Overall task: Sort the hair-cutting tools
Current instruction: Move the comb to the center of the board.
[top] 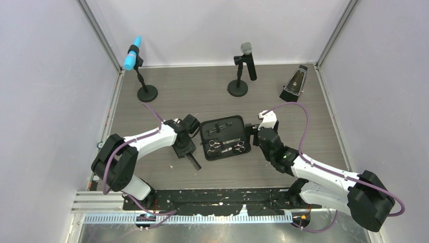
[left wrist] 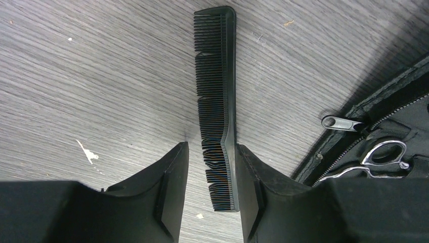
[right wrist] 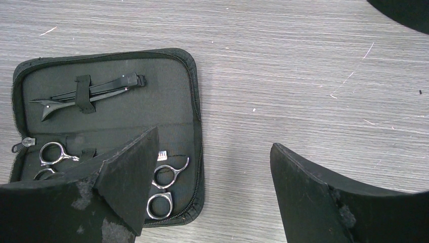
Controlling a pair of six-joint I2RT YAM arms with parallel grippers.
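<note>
Because the comb (left wrist: 222, 101) is the one tool lying on the bare table, left of the case (right wrist: 162, 101), your coming move turns on how it sits to the left gripper (left wrist: 210, 152). At centre left of the overhead view the left arm reaches up and rightward from its base, with the wrist bent down over the comb. In the left wrist view the comb's long axis runs straight up the frame, and its near end lies between the jaws, teeth to the left and spine to the right. The right finger touches the spine, but a gap shows on the teeth side, so the claw straddles the comb and is not yet clenched on it. At centre, the case lies flat and unzipped, with two hair clips (right wrist: 91, 93) strapped in its upper half and two scissors (right wrist: 50, 154) in its lower half. Further right, the right gripper (right wrist: 212, 142) hangs over the case's right edge, spread wide and grasping nothing. My judgement is that the left arm is the one placed for the comb.
</note>
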